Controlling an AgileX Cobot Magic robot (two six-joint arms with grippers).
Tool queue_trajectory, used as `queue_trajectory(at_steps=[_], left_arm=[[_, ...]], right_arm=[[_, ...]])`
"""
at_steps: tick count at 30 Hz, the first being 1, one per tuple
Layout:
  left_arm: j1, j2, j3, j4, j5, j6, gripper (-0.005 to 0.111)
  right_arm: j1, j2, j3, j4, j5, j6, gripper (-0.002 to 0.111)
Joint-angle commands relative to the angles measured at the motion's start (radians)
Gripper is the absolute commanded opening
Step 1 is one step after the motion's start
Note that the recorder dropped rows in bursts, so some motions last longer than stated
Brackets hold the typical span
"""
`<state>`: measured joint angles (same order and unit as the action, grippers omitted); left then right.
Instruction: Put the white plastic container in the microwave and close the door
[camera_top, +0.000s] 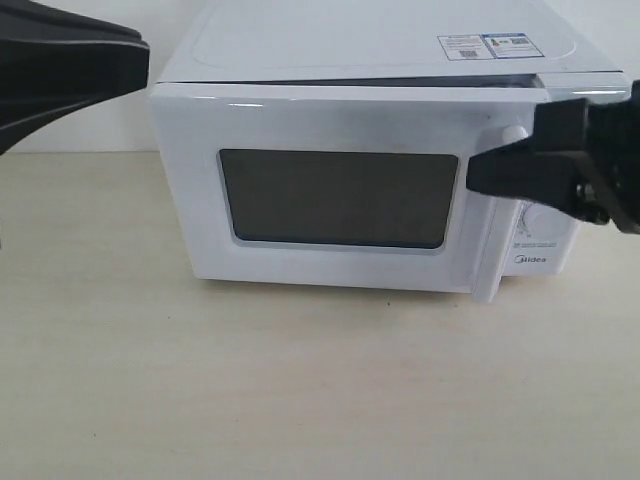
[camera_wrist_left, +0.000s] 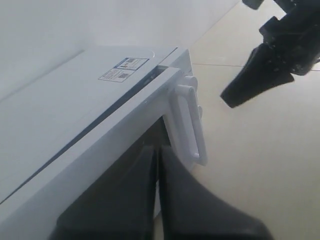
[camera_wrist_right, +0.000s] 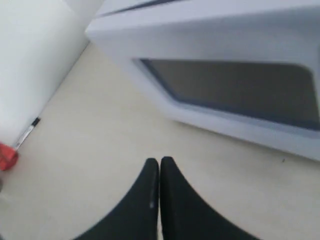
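The white microwave (camera_top: 330, 40) stands at the back of the table, stickers on its top. Its door (camera_top: 340, 120) lies almost flat against the front, and a thin dark gap runs along the door's top edge. The dark window (camera_top: 338, 198) shows nothing inside. The white plastic container is out of view. My right gripper (camera_top: 475, 180) is shut and empty, its tip just in front of the door's vertical handle (camera_top: 487, 240); it also shows over the table (camera_wrist_right: 159, 161). My left gripper (camera_top: 140, 55) hangs shut and empty at the microwave's upper left, above the door (camera_wrist_left: 159, 149).
The beige table (camera_top: 300, 380) spreads in front of the microwave. A white wall stands behind it. A red-handled tool (camera_wrist_right: 6, 156) lies on the table far to the microwave's side. A dial (camera_top: 514, 133) shows beside the right gripper.
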<state>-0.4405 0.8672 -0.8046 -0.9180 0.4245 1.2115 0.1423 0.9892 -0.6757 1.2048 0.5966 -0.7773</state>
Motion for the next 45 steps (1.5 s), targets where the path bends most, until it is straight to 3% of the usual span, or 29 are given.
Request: queue_trajectory(at_steps=[1, 6, 11, 25, 33, 45], left_arm=[[-0.007, -0.004, 0.036, -0.007, -0.049, -0.011, 0.004], [-0.007, -0.004, 0.047, -0.007, -0.081, -0.011, 0.004], [-0.007, -0.004, 0.047, -0.021, -0.084, -0.011, 0.004], [-0.007, -0.004, 0.047, -0.021, -0.079, -0.011, 0.004], [-0.007, -0.004, 0.047, -0.021, -0.076, -0.011, 0.004], [-0.007, -0.004, 0.047, -0.021, -0.058, -0.011, 0.004]], right_arm=[[0.262, 0.000, 0.023, 0.093, -0.426, -0.075, 0.000], [0.601, 0.000, 0.122, 0.053, -1.066, -0.073, 0.000], [0.748, 0.010, 0.203, -0.162, -1.289, 0.067, 0.000], [0.733, 0.349, 0.204, -0.234, -1.593, 0.273, 0.000], [0.622, 0.456, 0.151, -0.314, -1.575, 0.431, 0.000], [0.564, 0.603, 0.032, -0.329, -1.596, 0.431, 0.000]])
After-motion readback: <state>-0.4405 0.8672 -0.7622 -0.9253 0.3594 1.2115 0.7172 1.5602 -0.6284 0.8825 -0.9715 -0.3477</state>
